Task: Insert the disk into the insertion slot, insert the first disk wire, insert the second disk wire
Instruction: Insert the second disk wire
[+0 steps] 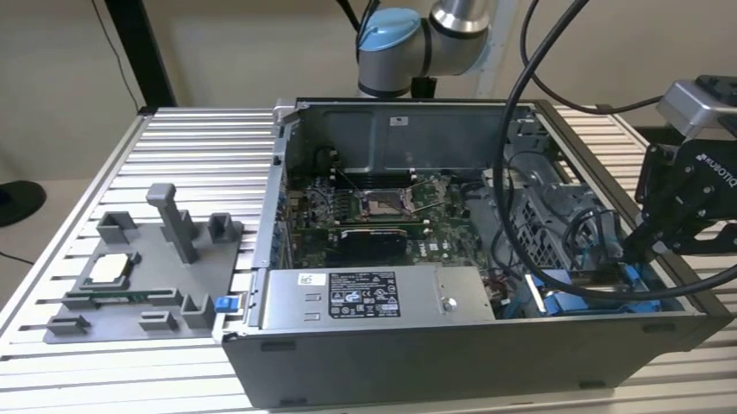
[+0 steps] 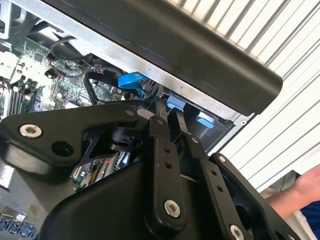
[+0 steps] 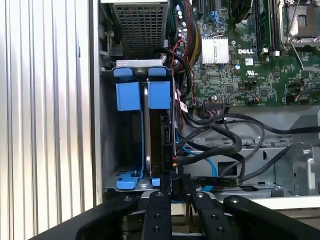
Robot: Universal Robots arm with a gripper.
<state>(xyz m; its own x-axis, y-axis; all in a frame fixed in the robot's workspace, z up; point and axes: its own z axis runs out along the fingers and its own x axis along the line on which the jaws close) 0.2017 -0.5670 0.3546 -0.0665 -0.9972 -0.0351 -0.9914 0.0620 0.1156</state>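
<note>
The disk (image 3: 161, 140) stands on edge in the insertion slot (image 3: 106, 150), at the corner of the computer case (image 1: 461, 362) on the exterior view's right. Its long axis runs straight away from the claw (image 3: 181, 192), which hangs just above its near end beside a tangle of black cables (image 3: 225, 150). The claw's two fingers (image 2: 165, 150) are drawn close together, and it is unclear whether anything is pinched between them.
</note>
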